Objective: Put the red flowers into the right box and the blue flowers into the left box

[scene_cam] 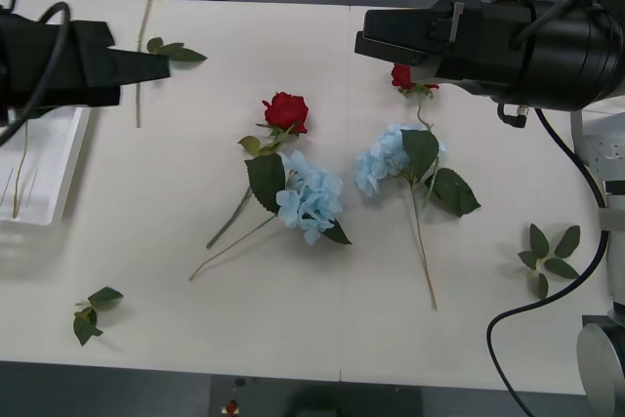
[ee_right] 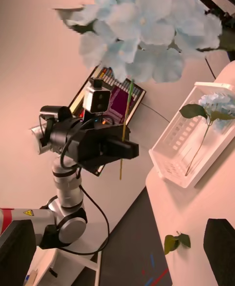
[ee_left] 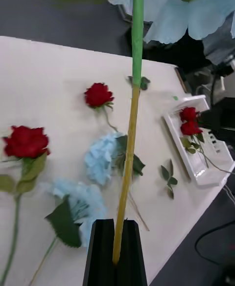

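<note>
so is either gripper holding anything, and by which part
The left gripper is shut on a blue flower, pinching the lower end of its stem. The right gripper hovers over the table; whether it holds anything cannot be told.

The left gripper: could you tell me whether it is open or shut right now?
Shut. The left gripper has its black jaws pressed on the stem of a blue flower, which it holds upright above the table.

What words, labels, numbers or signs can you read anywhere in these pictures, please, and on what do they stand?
No text can be read.
Yellow warning sticker on the robot's red-and-white base: a symbol, too small to make out.
Dark box with coloured stripes behind the left arm: any printing is too blurred to read.
</note>
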`<state>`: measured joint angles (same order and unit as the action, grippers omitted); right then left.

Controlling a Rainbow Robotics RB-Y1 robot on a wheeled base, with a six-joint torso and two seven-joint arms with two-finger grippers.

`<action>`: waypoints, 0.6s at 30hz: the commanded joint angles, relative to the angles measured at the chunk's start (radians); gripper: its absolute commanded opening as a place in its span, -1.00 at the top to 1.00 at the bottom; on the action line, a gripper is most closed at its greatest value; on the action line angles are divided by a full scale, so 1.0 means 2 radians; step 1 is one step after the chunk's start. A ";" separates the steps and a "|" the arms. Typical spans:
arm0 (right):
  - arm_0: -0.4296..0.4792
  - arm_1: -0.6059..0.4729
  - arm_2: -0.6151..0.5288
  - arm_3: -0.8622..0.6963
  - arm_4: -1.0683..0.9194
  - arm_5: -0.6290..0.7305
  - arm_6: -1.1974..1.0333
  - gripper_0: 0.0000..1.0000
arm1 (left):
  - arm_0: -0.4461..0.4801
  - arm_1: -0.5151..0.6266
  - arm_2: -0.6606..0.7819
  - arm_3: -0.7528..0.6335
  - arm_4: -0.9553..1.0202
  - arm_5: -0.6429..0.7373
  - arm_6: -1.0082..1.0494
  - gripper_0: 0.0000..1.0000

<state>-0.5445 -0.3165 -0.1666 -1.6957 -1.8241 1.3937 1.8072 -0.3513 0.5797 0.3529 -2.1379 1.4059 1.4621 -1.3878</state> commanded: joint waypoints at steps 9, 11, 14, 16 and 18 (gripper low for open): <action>0.021 -0.058 -0.057 -0.040 0.059 0.020 -0.028 -1.00 | 0.054 0.045 0.143 0.145 -0.007 0.067 -0.102 1.00; 0.024 -0.072 -0.061 -0.040 0.084 0.021 -0.051 -1.00 | 0.061 0.049 0.159 0.177 -0.008 0.065 -0.125 1.00; 0.028 -0.086 -0.063 -0.036 0.117 0.022 -0.094 -1.00 | 0.066 0.052 0.186 0.224 -0.021 0.063 -0.157 1.00; 0.028 -0.095 -0.064 -0.032 0.147 0.022 -0.127 -1.00 | 0.070 0.055 0.209 0.255 -0.043 0.056 -0.185 1.00; 0.028 -0.099 -0.066 -0.032 0.175 0.022 -0.154 -1.00 | 0.070 0.057 0.219 0.274 -0.060 0.049 -0.204 1.00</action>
<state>-0.4724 -0.4943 -0.2936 -1.7434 -1.5221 1.4349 1.5570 -0.2182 0.6576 0.7567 -1.6121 1.3154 1.5854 -1.7110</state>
